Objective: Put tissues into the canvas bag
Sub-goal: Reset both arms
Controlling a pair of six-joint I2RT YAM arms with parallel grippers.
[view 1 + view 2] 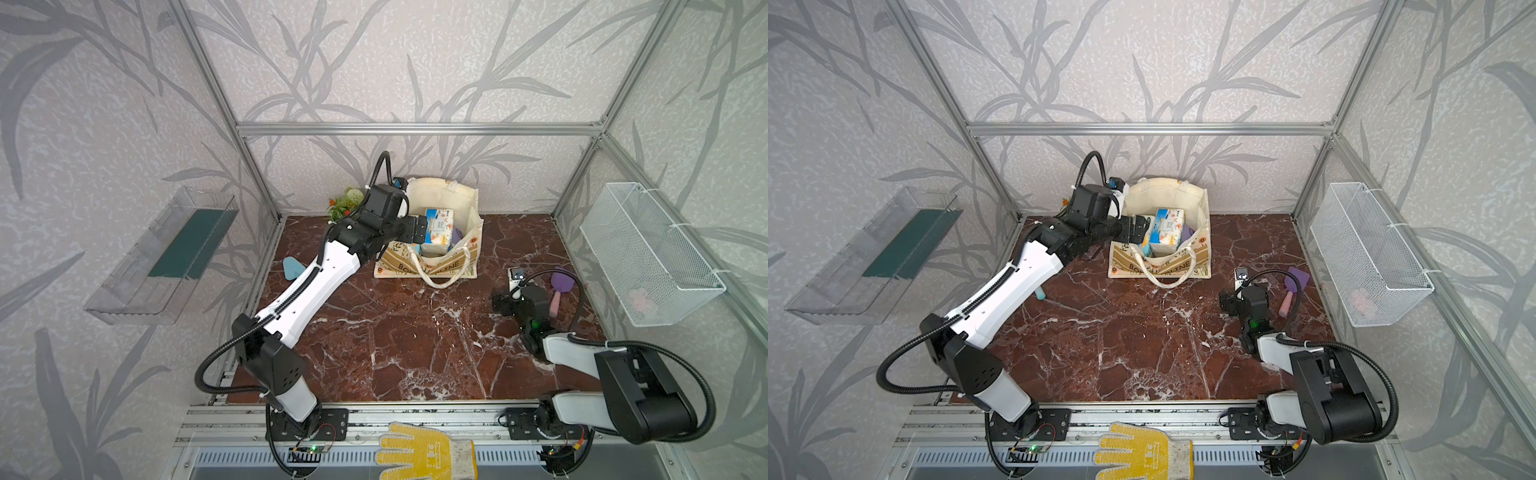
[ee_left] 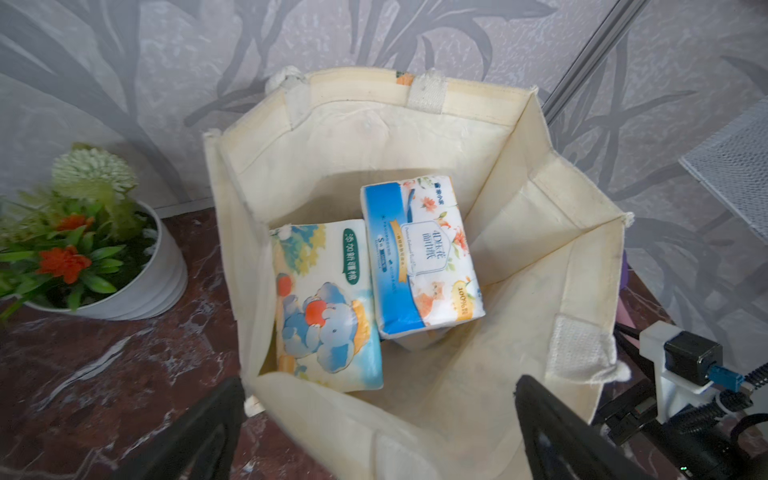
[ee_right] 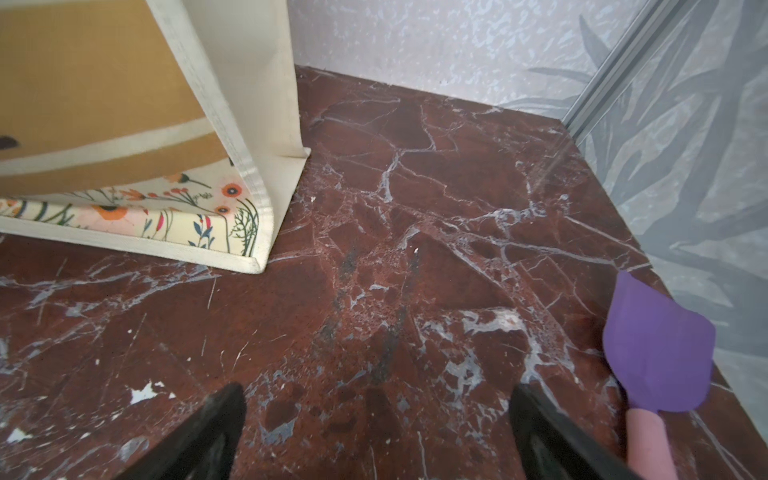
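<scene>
Two tissue packs (image 2: pixel 424 257) inside canvas bag (image 2: pixel 519 232), just beyond left fingers (image 2: pixel 552 440) (wide apart, empty)

The tabletop (image 1: pixel 415 332) is dark red marble with white veins. The canvas bag (image 1: pixel 436 191) stands upright on it near the middle of the far edge. A potted plant (image 1: pixel 345 203) sits in the far left corner. A blue toy shovel (image 1: pixel 293 267) lies near the left edge. A purple toy shovel (image 1: pixel 561 284) with a pink handle lies near the right edge.
</scene>
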